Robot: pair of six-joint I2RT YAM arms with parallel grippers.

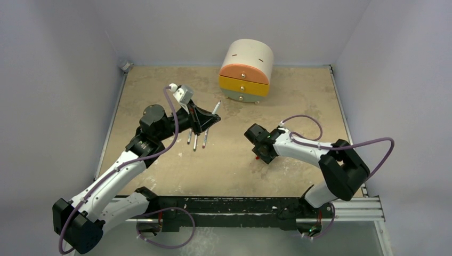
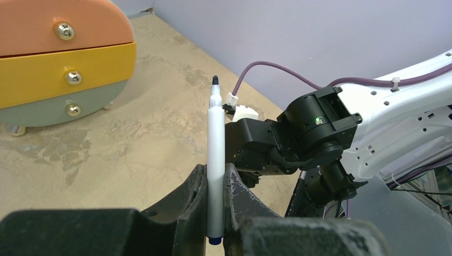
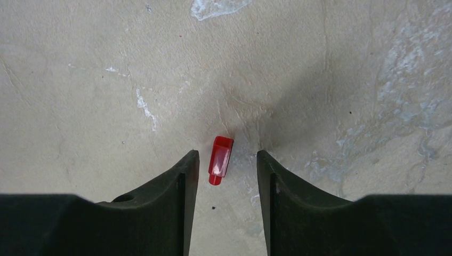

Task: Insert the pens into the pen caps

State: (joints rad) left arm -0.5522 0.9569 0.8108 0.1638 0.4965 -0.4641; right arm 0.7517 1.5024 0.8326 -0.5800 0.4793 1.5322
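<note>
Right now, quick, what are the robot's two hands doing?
Left fingers: closed on a pen.
Right fingers: open, a red cap lying between them, not gripped.

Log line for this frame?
left claw: shut on pen | right claw: open, aimed at red cap | three other pens lying on table

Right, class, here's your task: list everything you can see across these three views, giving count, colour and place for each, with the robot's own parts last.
Beige mottled table: one, under everything.
Held thin grey-white plastic marker pen: one, dark tip, clamped in the left end effector.
Loose grey-white marker pens: three, side by side on the table beneath that end effector.
Small red plastic cap: one, lying between the fingers of the right end effector, ungripped.
Rounded three-drawer chest: one, orange, yellow and grey-green drawers, far side.
Left end effector: one, black, shut on the pen.
Right end effector: one, black, open over the cap.
</note>
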